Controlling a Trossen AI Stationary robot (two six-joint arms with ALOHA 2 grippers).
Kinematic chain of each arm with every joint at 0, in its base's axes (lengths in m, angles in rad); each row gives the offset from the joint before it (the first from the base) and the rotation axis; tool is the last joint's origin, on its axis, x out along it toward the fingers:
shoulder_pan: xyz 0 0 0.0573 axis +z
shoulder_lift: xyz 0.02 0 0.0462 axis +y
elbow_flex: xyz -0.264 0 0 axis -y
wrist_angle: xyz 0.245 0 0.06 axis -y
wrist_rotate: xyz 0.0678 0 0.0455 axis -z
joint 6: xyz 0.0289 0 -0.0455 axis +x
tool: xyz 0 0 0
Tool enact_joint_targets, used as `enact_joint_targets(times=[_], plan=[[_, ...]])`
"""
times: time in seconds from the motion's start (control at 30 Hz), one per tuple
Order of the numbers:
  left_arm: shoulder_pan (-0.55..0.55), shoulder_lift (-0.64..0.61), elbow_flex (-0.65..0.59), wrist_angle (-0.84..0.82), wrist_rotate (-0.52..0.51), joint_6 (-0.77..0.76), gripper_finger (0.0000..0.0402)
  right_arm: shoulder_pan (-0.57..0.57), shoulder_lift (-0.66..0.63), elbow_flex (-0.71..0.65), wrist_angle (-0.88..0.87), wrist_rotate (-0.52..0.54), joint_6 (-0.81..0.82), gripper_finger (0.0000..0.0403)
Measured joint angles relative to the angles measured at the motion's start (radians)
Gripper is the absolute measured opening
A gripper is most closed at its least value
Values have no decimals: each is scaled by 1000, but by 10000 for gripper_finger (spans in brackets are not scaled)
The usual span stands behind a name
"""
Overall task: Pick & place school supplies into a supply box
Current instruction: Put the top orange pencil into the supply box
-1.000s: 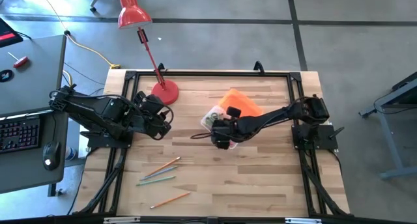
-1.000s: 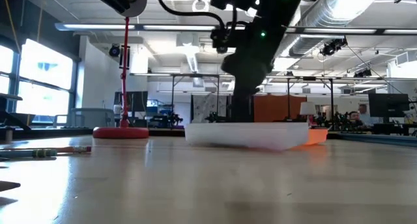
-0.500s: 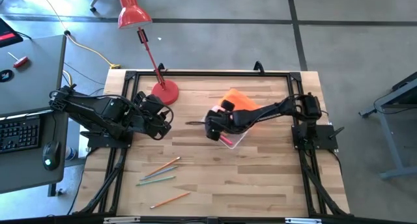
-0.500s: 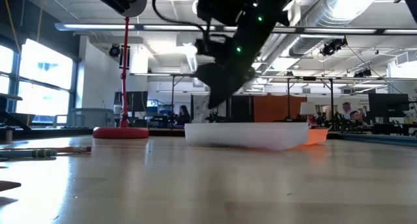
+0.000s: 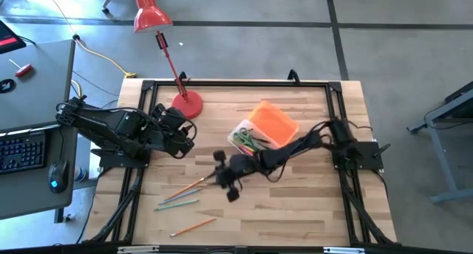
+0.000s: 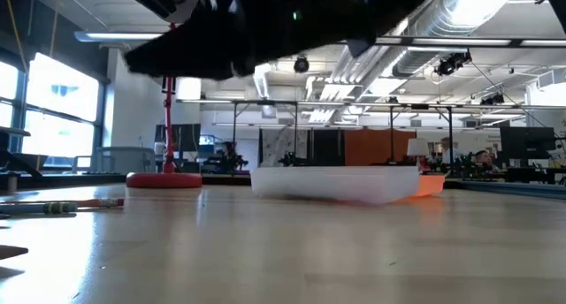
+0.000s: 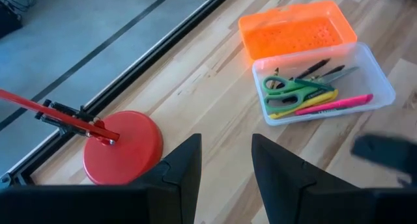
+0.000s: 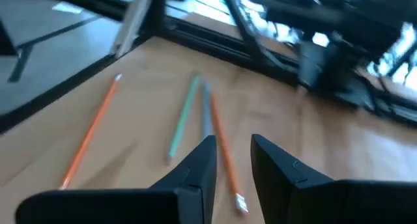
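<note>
My right claw [image 5: 224, 182] is hanging open and empty by the pencils [image 5: 181, 196] near the table's front. I am lining up over 1 pencil. The supply box [image 5: 255, 139] is waiting behind me.

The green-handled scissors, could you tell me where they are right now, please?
In the high view, the green-handled scissors lie inside the clear supply box right of table centre, beside its orange lid.

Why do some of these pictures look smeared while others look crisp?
Right wrist view: the pencils and the frame behind them are streaked with motion blur. Low view: the right arm is a dark, soft smear across the top. Left wrist view: sharp on the supply box, except a blurred dark shape at one edge. High view: evenly lit, mostly crisp.
</note>
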State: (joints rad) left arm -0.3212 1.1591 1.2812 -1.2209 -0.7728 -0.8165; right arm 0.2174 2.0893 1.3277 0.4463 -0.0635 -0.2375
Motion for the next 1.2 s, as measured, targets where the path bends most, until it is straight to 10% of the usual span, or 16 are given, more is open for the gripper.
enact_joint_targets(times=[0.33, 0.77, 1.2], plan=[[0, 0, 0, 0, -7, 4, 166, -22, 140, 6, 255, -48, -77, 74], [0, 0, 0, -3, -56, 37, 166, -88, 318, 318, -154, -172, -29, 74], [0, 0, 1, -4, -42, 79, 166, -121, 431, 362, -120, -269, -66, 73]])
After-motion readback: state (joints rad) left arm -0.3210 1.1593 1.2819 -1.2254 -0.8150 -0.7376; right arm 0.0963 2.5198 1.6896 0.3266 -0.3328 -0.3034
